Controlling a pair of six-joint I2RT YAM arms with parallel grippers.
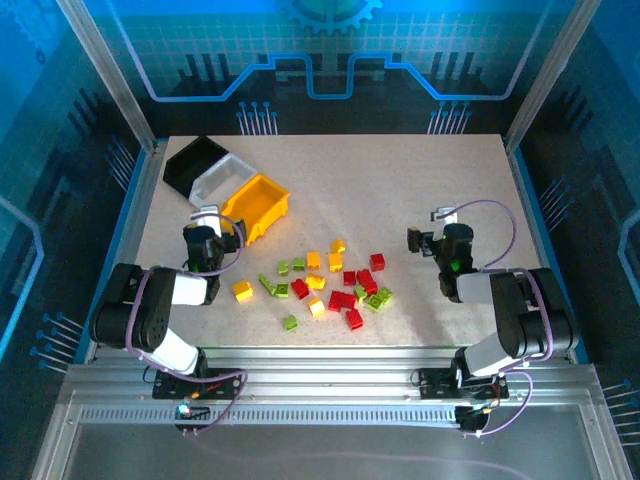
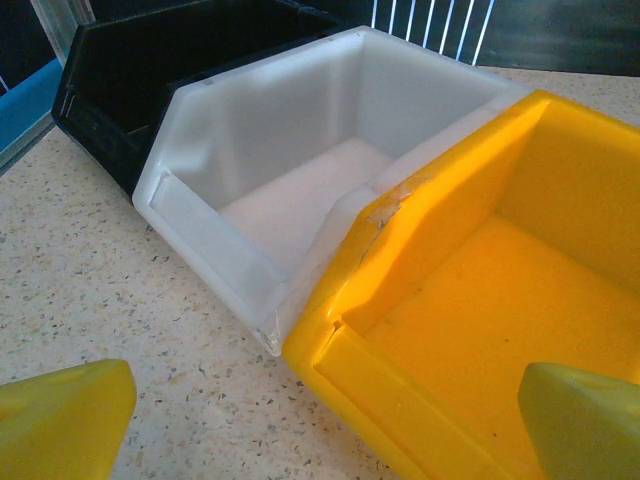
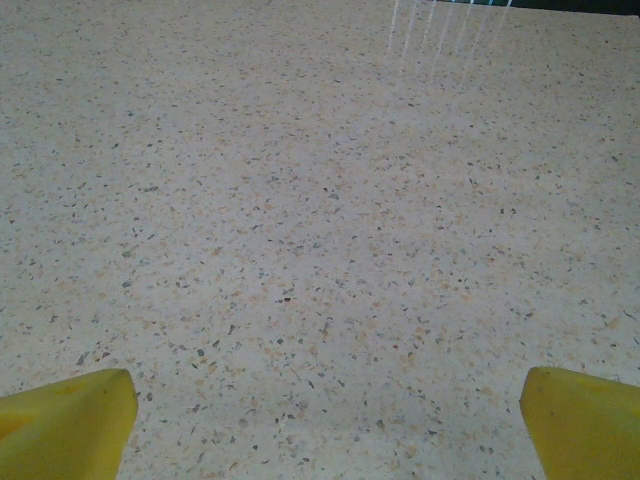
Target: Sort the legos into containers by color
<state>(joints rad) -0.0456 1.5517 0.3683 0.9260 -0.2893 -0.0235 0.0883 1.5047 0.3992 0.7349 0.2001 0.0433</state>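
A: Left claw (image 2: 322,420) status?
B: Spread wide, gripping nothing. Fingertips (image 2: 60,415) at both bottom corners of the wrist frame, one over speckled table (image 2: 120,300), the other in front of the yellow bin (image 2: 420,200) interior.
A: Right claw (image 3: 325,425)?
B: Also wide, holding nothing. Tips at the bottom corners, bare table ahead.
A: Placement in the top frame?
B: Left claw at mid-left, just below the yellow bin. Right claw at mid-right, just right of the legos (image 1: 325,280).
A: Bins?
B: Upper left of the top frame, in a diagonal row, touching side to side. Black bin (image 1: 190,162) farthest up-left, white bin (image 1: 222,178) in the middle, yellow bin at lower right. Open fronts facing the left claw. Scuffed corner on the yellow rim next to the white wall.
A: Legos?
B: Loose on the table, lower centre of the top frame, between the claws, apart from the bins. Reds mostly on the right side, yellow-orange and green mixed through the left and middle. Yellow stray (image 1: 242,291) off to the left, green stray (image 1: 289,322) at the bottom.
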